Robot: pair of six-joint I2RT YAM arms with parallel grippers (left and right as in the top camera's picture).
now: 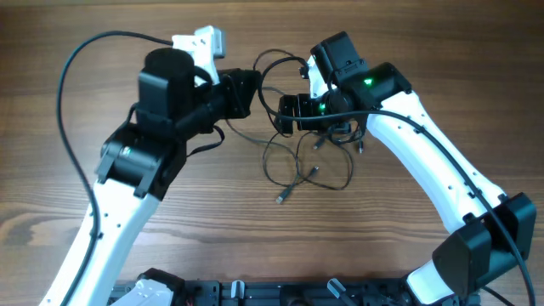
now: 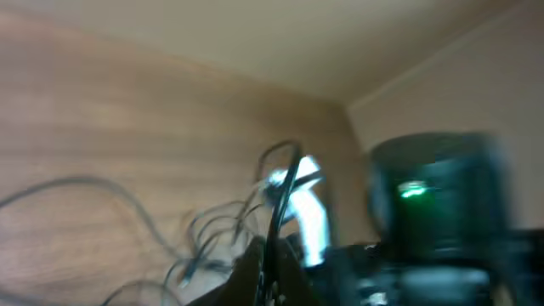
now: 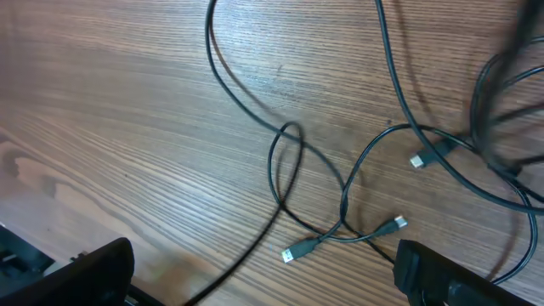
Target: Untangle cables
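The cables [image 1: 297, 157] are thin black cords lying in loose, crossing loops at the table's middle, with small plugs at the ends [image 1: 280, 198]. My left gripper [image 1: 252, 90] is at the left edge of the tangle. In the blurred left wrist view its fingers [image 2: 274, 276] are shut on a cable strand [image 2: 280, 200] that rises from between them. My right gripper [image 1: 289, 112] hovers over the top of the tangle. In the right wrist view its fingers [image 3: 263, 268] are wide open and empty above crossed strands [image 3: 293, 170] and plugs [image 3: 299, 252].
The wooden table [image 1: 68, 212] extends to both sides. A thick black arm wire [image 1: 72, 76] arcs at the left. The right arm's white link [image 1: 425, 161] crosses the right side. A dark rail [image 1: 255, 293] runs along the front edge.
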